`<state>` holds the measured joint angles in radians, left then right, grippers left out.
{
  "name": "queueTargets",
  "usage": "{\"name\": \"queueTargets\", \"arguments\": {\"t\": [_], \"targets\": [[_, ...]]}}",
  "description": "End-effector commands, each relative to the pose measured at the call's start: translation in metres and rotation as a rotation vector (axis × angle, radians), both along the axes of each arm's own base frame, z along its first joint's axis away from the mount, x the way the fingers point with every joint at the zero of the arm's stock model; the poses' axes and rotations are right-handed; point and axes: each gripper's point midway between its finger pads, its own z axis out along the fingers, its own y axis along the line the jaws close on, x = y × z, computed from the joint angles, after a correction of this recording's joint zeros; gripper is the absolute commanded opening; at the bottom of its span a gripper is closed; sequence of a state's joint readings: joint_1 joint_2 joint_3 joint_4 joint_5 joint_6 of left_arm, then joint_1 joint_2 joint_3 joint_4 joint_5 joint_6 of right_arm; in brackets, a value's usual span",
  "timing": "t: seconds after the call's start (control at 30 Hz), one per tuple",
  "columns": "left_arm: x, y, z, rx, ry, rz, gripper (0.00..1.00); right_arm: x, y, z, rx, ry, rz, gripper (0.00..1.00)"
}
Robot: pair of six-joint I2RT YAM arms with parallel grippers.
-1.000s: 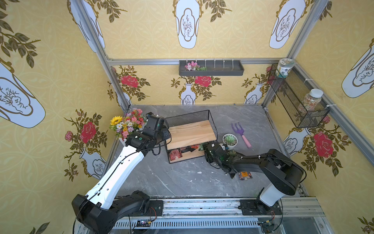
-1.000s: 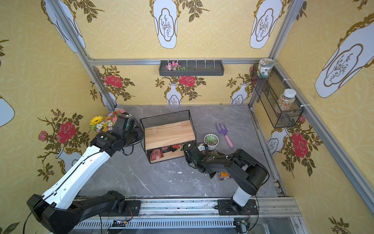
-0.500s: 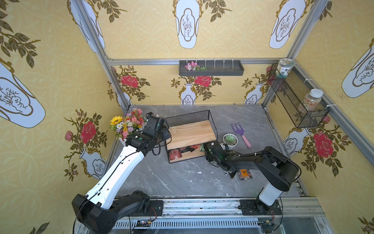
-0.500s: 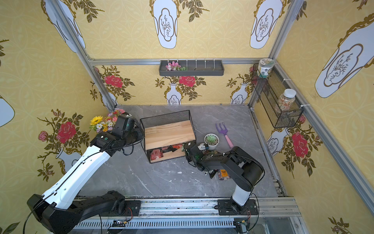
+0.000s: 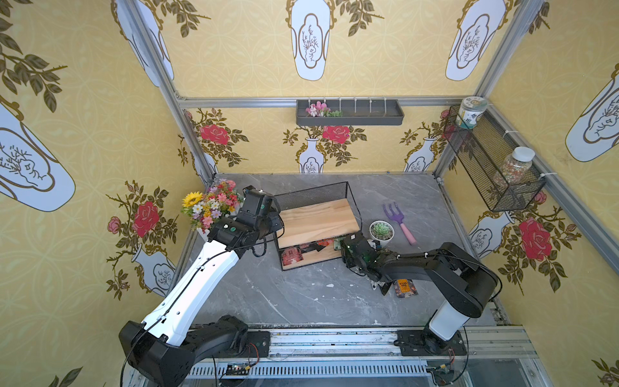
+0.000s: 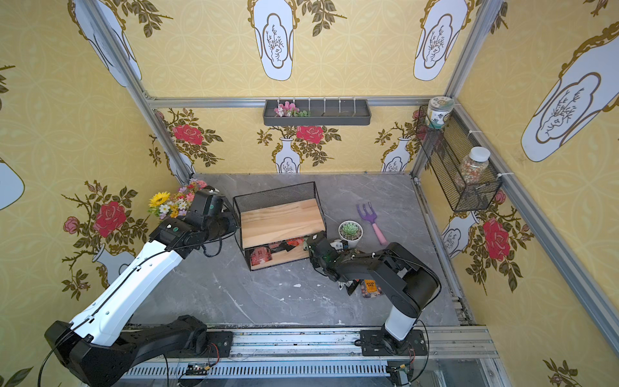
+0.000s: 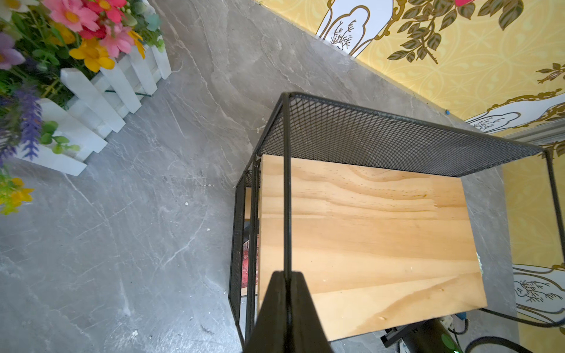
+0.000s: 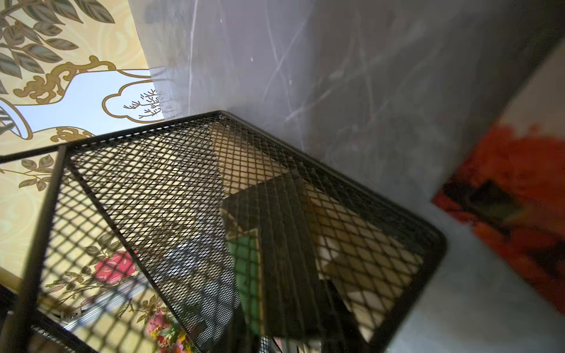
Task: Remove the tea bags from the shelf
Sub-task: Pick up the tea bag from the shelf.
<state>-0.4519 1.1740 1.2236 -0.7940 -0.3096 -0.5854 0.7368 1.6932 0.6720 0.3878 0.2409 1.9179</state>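
Worktop (image 5: 301, 301): grey marble. Shelf (image 5: 318, 221): upright at frame centre. Right arm (image 5: 418, 264): reaches to the shelf's right end. Left fingers (image 7: 273, 305): closed on the shelf's frame wire. Right fingers: hidden, so whether they are open or closed cannot be told. Tea bags (image 5: 294, 256): on the lower board. Orange sachet (image 5: 405, 287): on the worktop, lower right.

Both top views: set high over the front rail (image 5: 335, 345), tilted down toward the back wall (image 5: 368, 60); far, wide, near-identical coverage of the whole tabletop (image 5: 301, 301) and shelf (image 5: 318, 221). Left wrist view: close above the upper board (image 7: 367, 238), facing down along a frame rod (image 7: 286, 189). Right wrist view: very close against the mesh side wall (image 8: 183, 198), facing through it, partly blurred. Shared by all four: the shelf.
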Motion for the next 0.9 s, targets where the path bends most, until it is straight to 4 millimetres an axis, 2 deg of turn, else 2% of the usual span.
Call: {"name": "queueTargets", "arguments": {"t": [0.0,0.33,0.63,0.87], "targets": [[0.013,0.006,0.019,0.016,-0.094,0.034,0.0,-0.01,-0.023,-0.021,-0.075,0.082,-0.054,0.27],[0.013,0.006,0.018,0.015,-0.093,0.035,0.0,-0.004,-0.01,-0.002,-0.068,0.037,-0.002,0.0],[0.015,0.004,0.015,0.006,-0.089,0.038,0.0,-0.016,-0.007,0.028,-0.082,0.008,0.065,0.0],[0.017,0.003,0.015,0.006,-0.091,0.037,0.0,-0.045,0.005,0.039,-0.07,0.027,0.235,0.0]]}}
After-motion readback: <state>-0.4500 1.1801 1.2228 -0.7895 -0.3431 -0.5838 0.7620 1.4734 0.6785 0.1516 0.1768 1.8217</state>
